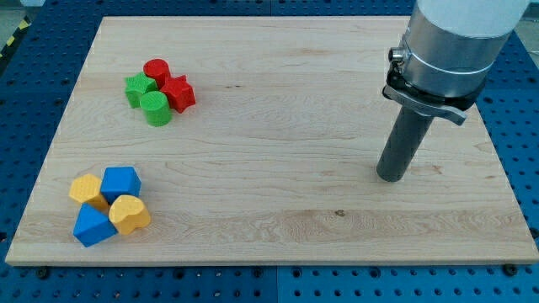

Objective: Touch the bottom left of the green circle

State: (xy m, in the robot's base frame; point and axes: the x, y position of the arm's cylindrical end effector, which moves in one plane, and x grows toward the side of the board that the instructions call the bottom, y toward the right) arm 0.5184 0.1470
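Note:
The green circle point(156, 108) is a short green cylinder in a tight cluster at the view's upper left. It touches a green star point(139, 88) on its upper left, a red star point(178, 93) on its upper right, and a red circle point(157, 71) stands at the cluster's top. My tip point(388, 177) rests on the board at the view's right, far to the right of the cluster and a little lower than it. It touches no block.
A second cluster lies at the view's lower left: a blue cube point(120, 182), a blue block point(93, 225), a yellow block point(87, 190) and a yellow block point(129, 214). The wooden board point(278, 194) lies on a blue perforated table point(522, 135).

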